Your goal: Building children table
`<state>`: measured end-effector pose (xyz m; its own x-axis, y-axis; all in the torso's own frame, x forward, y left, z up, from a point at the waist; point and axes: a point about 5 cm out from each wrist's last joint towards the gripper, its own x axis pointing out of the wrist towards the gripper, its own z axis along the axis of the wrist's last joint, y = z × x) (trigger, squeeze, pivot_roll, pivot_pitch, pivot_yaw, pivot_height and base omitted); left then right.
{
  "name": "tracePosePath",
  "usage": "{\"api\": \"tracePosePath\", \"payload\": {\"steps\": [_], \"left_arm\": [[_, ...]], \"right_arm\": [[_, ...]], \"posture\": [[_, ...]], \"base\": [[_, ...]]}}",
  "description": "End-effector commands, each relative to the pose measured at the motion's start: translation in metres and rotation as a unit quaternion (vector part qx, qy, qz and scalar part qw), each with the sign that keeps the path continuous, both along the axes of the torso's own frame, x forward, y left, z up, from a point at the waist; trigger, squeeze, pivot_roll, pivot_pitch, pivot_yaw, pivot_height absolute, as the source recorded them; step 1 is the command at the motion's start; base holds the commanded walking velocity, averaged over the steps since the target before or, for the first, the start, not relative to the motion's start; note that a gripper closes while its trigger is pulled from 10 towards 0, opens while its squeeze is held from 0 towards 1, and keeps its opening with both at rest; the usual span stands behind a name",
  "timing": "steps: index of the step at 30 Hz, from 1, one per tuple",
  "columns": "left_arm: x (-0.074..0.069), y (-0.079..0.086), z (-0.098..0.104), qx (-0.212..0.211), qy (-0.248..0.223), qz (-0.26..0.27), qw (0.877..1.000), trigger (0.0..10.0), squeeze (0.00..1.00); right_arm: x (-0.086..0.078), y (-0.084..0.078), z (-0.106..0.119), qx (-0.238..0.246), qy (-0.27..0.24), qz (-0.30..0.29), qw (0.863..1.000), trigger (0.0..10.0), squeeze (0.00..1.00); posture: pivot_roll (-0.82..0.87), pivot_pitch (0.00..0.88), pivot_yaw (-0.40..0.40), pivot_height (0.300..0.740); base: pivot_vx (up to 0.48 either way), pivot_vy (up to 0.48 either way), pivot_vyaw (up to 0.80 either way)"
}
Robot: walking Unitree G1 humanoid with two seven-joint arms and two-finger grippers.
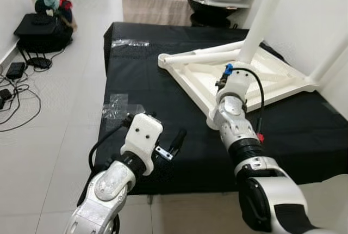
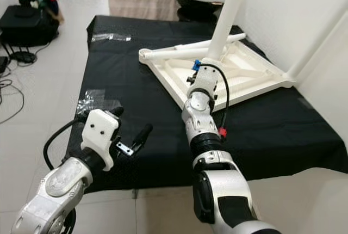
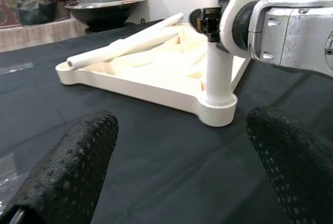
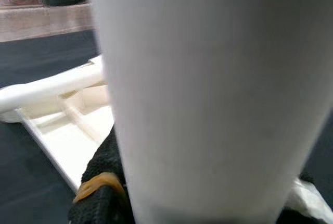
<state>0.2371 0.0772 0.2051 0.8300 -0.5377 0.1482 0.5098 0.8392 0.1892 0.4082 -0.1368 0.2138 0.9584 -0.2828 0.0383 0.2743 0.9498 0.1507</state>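
Observation:
A white children's table top [image 1: 190, 76] lies upside down on the black cloth [image 1: 141, 81]. One white leg [image 1: 260, 13] stands upright in its near corner [image 3: 216, 112]. My right gripper [image 1: 231, 79] is shut on this leg [image 4: 208, 94], and a black finger [image 4: 104, 177] presses its side. A second leg [image 1: 329, 62] rises at the right corner. A loose leg [image 1: 204, 54] lies across the underside. My left gripper [image 1: 157, 136] hovers open over the cloth's front left, its fingers [image 3: 67, 172] wide apart and holding nothing.
Strips of clear tape are stuck on the cloth near my left gripper, and another [image 1: 130, 42] at the far left. A white wall [image 1: 315, 11] is close on the right. Cables [image 1: 16, 98] and a black bag [image 1: 43, 27] lie on the floor to the left. Boxes [image 1: 157, 5] stand behind.

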Motion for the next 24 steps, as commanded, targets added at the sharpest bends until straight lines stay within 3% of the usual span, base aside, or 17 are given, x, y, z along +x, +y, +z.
{"api": "tracePosePath", "payload": {"steps": [1, 2, 5, 12, 13, 14, 24], "left_arm": [[-0.002, -0.002, 0.000, 0.007, -0.004, -0.007, 1.000, 10.0, 0.00], [-0.002, -0.002, -0.001, 0.008, -0.003, -0.008, 1.000, 10.0, 0.00], [-0.002, -0.002, -0.001, 0.008, -0.002, -0.007, 1.000, 10.0, 0.00], [-0.002, -0.003, -0.004, 0.007, 0.003, -0.003, 1.000, 10.0, 0.00], [-0.002, -0.004, -0.004, 0.007, 0.004, -0.003, 1.000, 10.0, 0.00], [-0.003, -0.004, -0.004, 0.007, 0.004, -0.003, 1.000, 10.0, 0.00], [-0.002, -0.003, -0.004, 0.010, 0.003, -0.005, 1.000, 10.0, 0.00]], "right_arm": [[0.002, 0.022, -0.006, 0.018, 0.011, 0.094, 0.995, 10.0, 0.00], [0.004, 0.031, -0.002, 0.013, 0.002, 0.141, 0.990, 10.0, 0.00], [0.004, 0.034, 0.000, 0.002, -0.002, 0.151, 0.989, 10.0, 0.00], [-0.001, 0.024, -0.004, 0.004, -0.006, 0.085, 0.996, 10.0, 0.00], [-0.002, 0.024, -0.004, 0.007, -0.010, 0.083, 0.996, 10.0, 0.62], [-0.003, 0.022, -0.004, 0.003, -0.013, 0.080, 0.997, 10.0, 1.00], [-0.003, 0.025, 0.002, 0.001, -0.038, 0.083, 0.996, 10.0, 1.00]], "posture": [[0.07, 0.061, -0.134, 0.740], [0.07, 0.064, -0.135, 0.740], [0.07, 0.064, -0.135, 0.740], [0.06, 0.068, -0.138, 0.740], [0.06, 0.068, -0.138, 0.740], [0.06, 0.065, -0.138, 0.740], [0.06, 0.063, -0.134, 0.740]], "base": [[0.000, 0.000, 0.00], [0.000, 0.000, 0.00], [0.000, 0.000, 0.00], [0.000, 0.000, 0.00], [0.000, 0.000, 0.00], [0.000, 0.000, 0.00], [0.000, 0.000, 0.00]]}}
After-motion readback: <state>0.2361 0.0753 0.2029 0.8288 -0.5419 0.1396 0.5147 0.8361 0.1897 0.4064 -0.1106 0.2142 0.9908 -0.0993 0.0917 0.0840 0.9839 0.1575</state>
